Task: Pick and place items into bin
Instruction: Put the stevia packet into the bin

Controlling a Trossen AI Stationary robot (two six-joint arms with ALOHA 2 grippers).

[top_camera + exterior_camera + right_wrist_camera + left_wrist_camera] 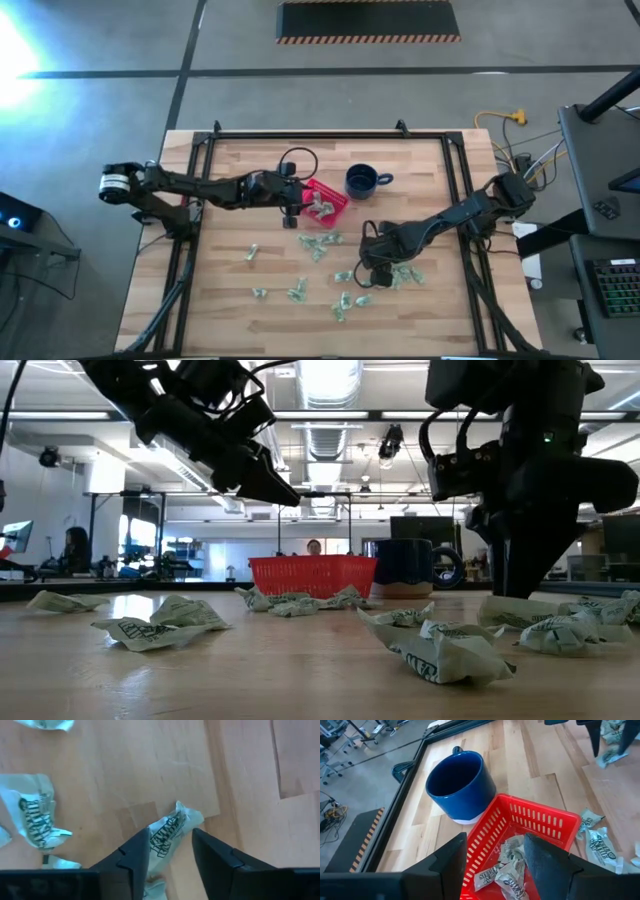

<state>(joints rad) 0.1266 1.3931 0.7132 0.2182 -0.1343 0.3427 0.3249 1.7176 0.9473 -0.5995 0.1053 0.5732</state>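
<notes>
The red basket [336, 192] sits mid-table beside the dark blue mug [362, 181], with a few wrapped pieces [510, 870] lying inside it. My left gripper [495, 855] hovers open just over the basket's left part [293, 215], holding nothing. Many pale green-and-white pieces [320, 243] are scattered on the wood nearer the table's front. My right gripper [372, 275] is down among them, open. Its fingers stand on either side of one crinkled piece [169, 831] that lies flat on the table; whether they touch it I cannot tell.
A black metal frame [300, 135] runs along the table's far, left and right edges. The mug [410, 565] stands close to the basket [312, 575] on its right. Loose pieces [160, 625] litter the near half. People show in the room beyond.
</notes>
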